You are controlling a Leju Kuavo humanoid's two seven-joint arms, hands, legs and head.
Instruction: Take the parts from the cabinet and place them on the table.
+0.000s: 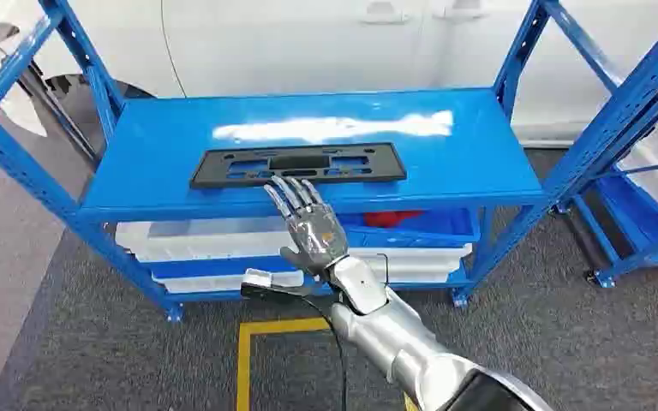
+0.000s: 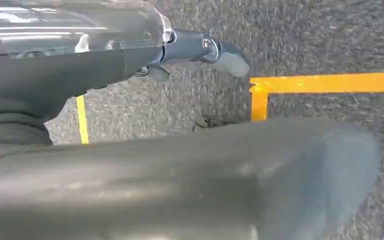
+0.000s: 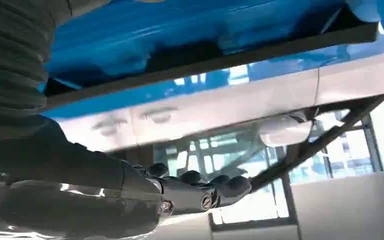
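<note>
Head view gives the whole layout: a flat black plastic part [image 1: 298, 164] — long, with slots cut through it — lies on the top shelf [image 1: 163, 141] of a blue metal rack [image 1: 51, 201], near the shelf's front edge. The right hand [image 1: 308, 224] reaches up from below with its fingers [image 1: 291, 195] spread and straight, holding nothing; the fingertips overlap the part's front edge near its middle, though whether they touch it cannot be told from here. On the rack's lower level sit white bins [image 1: 197, 240] and a blue bin [image 1: 428, 224] with something red inside. Behind the rack stands a white car body [image 1: 308, 43].

Right wrist view adds what the head cannot see — the part [image 3: 220, 60] as a dark bar seen edge-on against the blue shelf [image 3: 180, 25], with the hand's dark fingers [image 3: 200, 187] extended and apart from it in this turned picture.

Left wrist view looks at grey carpet [image 2: 330, 35] with yellow tape lines [image 2: 325, 82]; the left hand [image 2: 200, 50] hangs there, its fingers empty and loosely extended.
</note>
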